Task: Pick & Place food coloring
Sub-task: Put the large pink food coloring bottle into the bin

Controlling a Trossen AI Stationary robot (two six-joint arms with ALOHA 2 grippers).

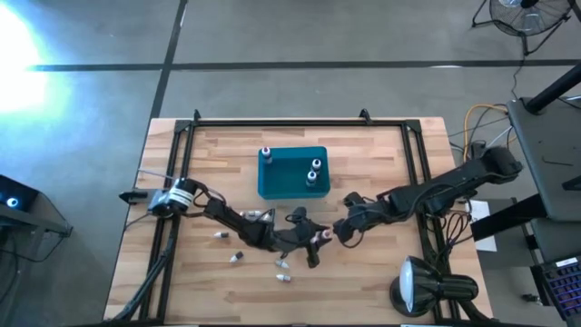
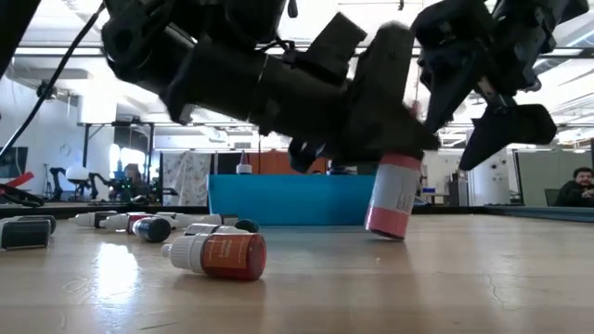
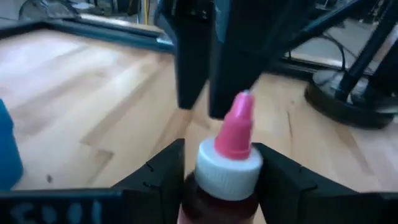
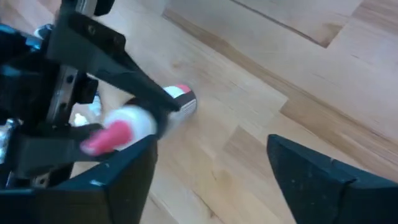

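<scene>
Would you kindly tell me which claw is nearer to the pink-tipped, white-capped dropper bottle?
Left. The left claw is shut on the pink-tipped, white-capped dropper bottle; the right claw is open just beside its tip, not touching it.

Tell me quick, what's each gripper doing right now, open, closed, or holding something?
Left gripper: closed on a pink-tipped food coloring bottle, tilted on the table.
Right gripper: open, holding nothing, facing that bottle's tip.

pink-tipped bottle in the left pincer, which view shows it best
The left wrist view: the pink-tipped bottle fills it, clamped between the left pincer fingers. The low view shows its red body tilted on the table. The right wrist view catches it sideways; the high view gives only a speck.
</scene>
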